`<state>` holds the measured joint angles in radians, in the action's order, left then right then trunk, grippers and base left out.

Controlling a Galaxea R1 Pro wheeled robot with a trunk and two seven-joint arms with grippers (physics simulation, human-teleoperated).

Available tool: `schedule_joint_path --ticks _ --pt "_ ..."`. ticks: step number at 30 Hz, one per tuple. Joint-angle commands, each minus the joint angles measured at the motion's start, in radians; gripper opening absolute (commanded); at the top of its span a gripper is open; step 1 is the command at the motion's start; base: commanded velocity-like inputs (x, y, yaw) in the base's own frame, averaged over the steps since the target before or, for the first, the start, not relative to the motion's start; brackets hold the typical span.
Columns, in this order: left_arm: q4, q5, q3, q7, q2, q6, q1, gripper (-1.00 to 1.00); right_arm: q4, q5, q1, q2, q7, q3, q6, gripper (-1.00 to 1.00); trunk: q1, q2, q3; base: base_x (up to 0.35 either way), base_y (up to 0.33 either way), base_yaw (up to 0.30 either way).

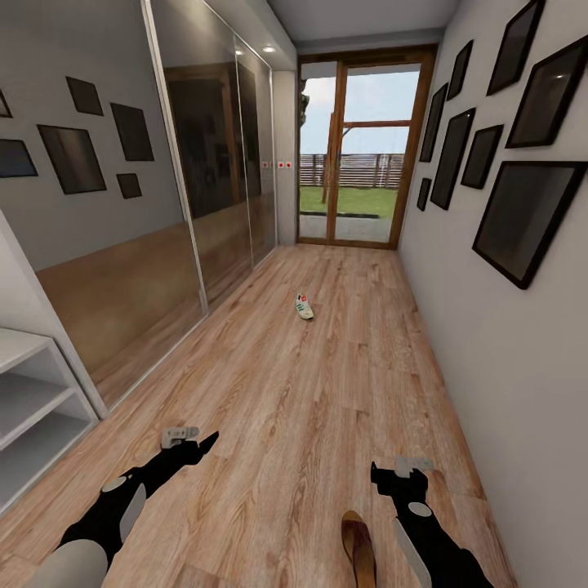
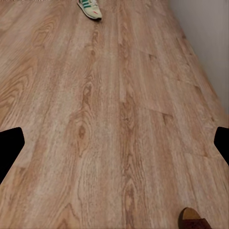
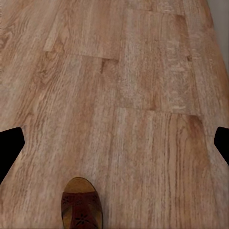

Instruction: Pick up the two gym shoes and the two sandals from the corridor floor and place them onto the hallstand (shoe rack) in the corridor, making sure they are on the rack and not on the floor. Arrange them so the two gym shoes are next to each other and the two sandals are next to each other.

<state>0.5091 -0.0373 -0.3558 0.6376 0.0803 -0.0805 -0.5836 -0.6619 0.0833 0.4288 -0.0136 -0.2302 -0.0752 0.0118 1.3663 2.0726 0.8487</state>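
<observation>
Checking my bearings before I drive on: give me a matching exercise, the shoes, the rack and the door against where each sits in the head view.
Things:
1. gym shoe
2. sandal
3. hallstand
4. glass door

Places:
A. at the left edge, against the wall
B. on the floor close to the robot, beside the right gripper
C. at the far end of the corridor
D. alone on the floor, midway down the corridor

Pairs: 1-D, 2-B, 3-A, 4-C
</observation>
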Motion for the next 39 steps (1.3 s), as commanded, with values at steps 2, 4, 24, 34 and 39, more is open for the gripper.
schedule_joint_path --ticks 2,4,24,34,39 --pt "-0.001 -0.004 -0.005 0.006 -0.001 -0.007 -0.001 1.0 -0.001 0.008 0.001 0.001 -0.007 -0.006 0.002 1.0 0.0 0.0 0.001 0.0 0.0 0.0" --pt "-0.001 -0.004 -0.006 0.007 -0.001 -0.012 -0.002 1.0 -0.002 0.008 0.001 0.001 -0.007 -0.007 0.002 1.0 0.0 0.0 0.001 0.0 0.0 0.0" --pt "0.066 -0.004 -0.002 0.016 -0.001 -0.034 0.002 1.0 -0.002 0.003 0.001 0.002 -0.008 -0.011 0.002 1.0 0.0 0.0 0.001 0.117 0.0 0.0" --pt "0.294 -0.005 0.116 0.014 -0.002 0.067 0.001 1.0 0.025 0.003 0.001 0.002 -0.006 -0.012 0.002 1.0 0.0 0.0 0.001 0.182 0.0 0.0" --pt "0.369 -0.005 0.175 -0.003 -0.003 0.216 -0.005 1.0 0.035 0.006 0.001 0.001 -0.008 -0.01 0.005 1.0 0.0 0.0 0.001 0.019 0.0 0.0"
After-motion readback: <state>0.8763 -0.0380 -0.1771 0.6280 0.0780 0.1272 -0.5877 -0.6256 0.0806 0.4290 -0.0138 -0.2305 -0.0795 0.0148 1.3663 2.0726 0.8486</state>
